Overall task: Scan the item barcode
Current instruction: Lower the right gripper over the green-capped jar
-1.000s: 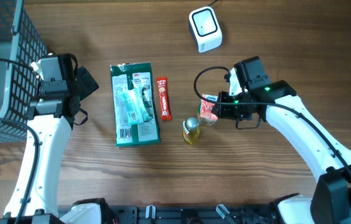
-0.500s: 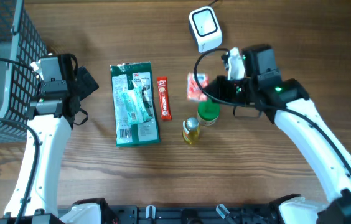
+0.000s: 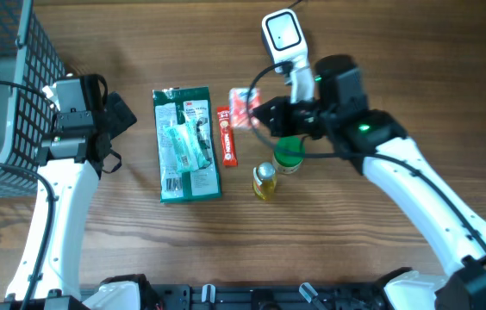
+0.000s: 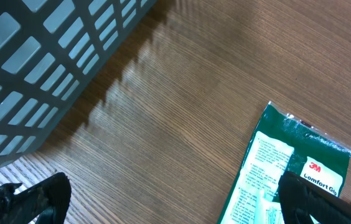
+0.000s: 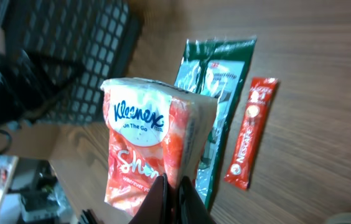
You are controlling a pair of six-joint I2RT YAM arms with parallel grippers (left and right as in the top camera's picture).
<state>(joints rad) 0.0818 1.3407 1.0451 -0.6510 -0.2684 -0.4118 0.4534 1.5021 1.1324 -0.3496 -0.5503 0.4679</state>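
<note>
Pinching the tissue pack (image 5: 154, 146) by its lower edge, our right gripper (image 3: 263, 114) has its fingers clenched on it and holds it in the air above the table (image 3: 381, 52). From overhead, the pack sits over the top end of the red stick (image 3: 227, 136), near the scanner (image 3: 283, 38) and a little to its lower left. In the right wrist view we read the Kleenex name on the white and red wrapper. We cannot tell whether a barcode faces the scanner.

Under the right arm a green-lidded jar (image 3: 289, 155) stands upright, with a small gold bottle (image 3: 264, 181) just beside it. The green pack (image 3: 187, 145) lies flat next to the stick, a thin gap between them.

Our left gripper (image 3: 121, 120) hangs between the basket (image 3: 2, 60) and the green pack with its fingers released and spread wide, grasping nothing. In the left wrist view its dark fingertips (image 4: 32, 199) show at the bottom corners, with bare wood between them.
</note>
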